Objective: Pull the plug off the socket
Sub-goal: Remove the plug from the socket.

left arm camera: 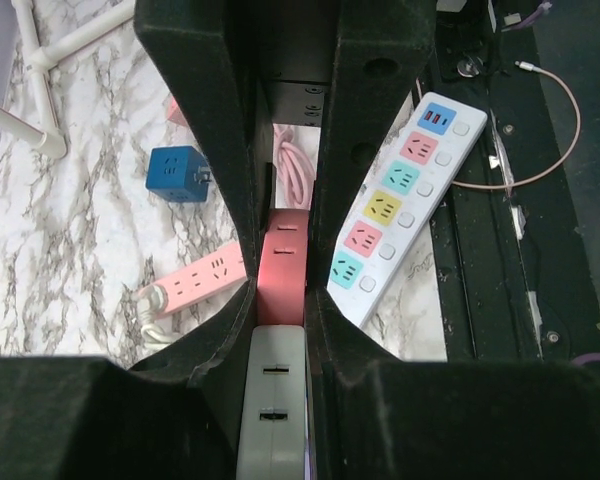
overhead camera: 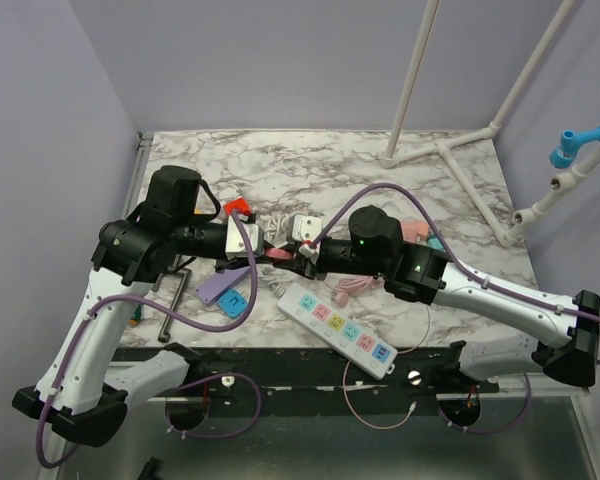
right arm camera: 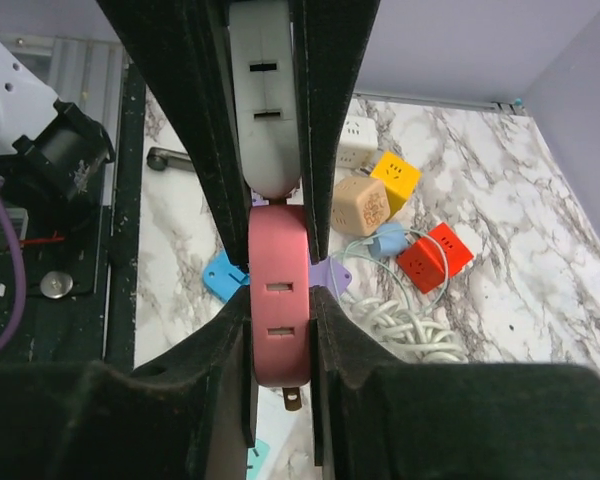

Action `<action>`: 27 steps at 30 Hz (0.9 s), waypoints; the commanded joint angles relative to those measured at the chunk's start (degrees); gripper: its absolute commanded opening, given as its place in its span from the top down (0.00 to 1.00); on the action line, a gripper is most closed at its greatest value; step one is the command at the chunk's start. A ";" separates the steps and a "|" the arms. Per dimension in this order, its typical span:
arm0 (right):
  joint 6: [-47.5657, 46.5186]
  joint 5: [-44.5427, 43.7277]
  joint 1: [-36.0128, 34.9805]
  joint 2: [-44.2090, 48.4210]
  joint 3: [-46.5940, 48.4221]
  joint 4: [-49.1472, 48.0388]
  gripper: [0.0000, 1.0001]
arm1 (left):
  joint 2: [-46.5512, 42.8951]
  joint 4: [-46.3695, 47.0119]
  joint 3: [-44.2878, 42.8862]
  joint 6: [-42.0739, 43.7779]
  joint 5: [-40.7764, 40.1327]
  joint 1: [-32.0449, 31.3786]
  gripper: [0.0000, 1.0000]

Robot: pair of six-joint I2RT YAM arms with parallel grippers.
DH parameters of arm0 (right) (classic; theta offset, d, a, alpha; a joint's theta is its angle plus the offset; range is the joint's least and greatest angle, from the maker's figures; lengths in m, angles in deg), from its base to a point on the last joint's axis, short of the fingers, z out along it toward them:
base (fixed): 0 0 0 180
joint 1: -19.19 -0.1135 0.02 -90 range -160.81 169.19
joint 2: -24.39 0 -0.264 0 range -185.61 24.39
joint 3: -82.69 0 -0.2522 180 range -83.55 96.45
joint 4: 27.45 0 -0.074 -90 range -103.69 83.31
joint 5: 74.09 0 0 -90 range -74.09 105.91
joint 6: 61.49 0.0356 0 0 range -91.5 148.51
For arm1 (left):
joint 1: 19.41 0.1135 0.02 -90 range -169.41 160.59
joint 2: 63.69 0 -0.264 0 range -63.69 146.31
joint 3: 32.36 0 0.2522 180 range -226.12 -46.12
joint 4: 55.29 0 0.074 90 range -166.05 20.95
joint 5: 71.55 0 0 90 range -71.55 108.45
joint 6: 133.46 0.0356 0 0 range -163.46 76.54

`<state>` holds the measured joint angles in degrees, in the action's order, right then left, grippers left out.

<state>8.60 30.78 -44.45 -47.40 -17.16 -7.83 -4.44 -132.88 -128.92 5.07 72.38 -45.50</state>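
The plug and socket are two slim blocks joined end to end, held well above the marble table (overhead camera: 310, 170). One is grey (left arm camera: 272, 400), the other pink (right arm camera: 278, 300); I cannot tell which is the plug. A metal prong (right arm camera: 292, 400) sticks out of the pink block's free end. My left gripper (left arm camera: 280, 325) is shut on the grey block (right arm camera: 264, 120). My right gripper (right arm camera: 280, 320) is shut on the pink block (left arm camera: 283, 270), a pad against each side. The two grippers meet tip to tip at the table's middle, left gripper (overhead camera: 263, 250) facing right gripper (overhead camera: 305, 258).
A white power strip (overhead camera: 338, 328) with coloured sockets lies near the front edge. A pink power strip (left arm camera: 190, 285), a blue cube (left arm camera: 178, 175), red (right arm camera: 435, 255), yellow (right arm camera: 395, 178) and beige (right arm camera: 360, 205) cubes and a coiled white cable (right arm camera: 410, 330) lie around. A white pipe frame (overhead camera: 450, 150) stands back right.
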 commanded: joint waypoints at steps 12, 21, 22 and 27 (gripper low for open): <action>0.32 -8.55 -1.34 -0.32 -0.78 -0.87 0.99 | 0.41 -3.24 -4.04 3.55 3.73 0.07 0.02; -1.90 -12.74 -2.01 3.28 -2.51 3.56 0.99 | -0.17 -9.16 -4.44 10.85 -1.75 0.56 0.02; -1.86 -12.85 -1.99 3.63 -2.74 3.70 0.99 | -0.36 -8.91 -3.87 11.05 -1.89 0.60 0.02; -1.64 -12.98 -2.57 4.74 -2.61 4.89 0.99 | 0.28 -7.00 -3.10 11.43 -2.69 0.73 0.08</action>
<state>7.49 19.68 -46.15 -44.29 -19.87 -4.11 -4.23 -139.66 -132.37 14.03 71.09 -45.24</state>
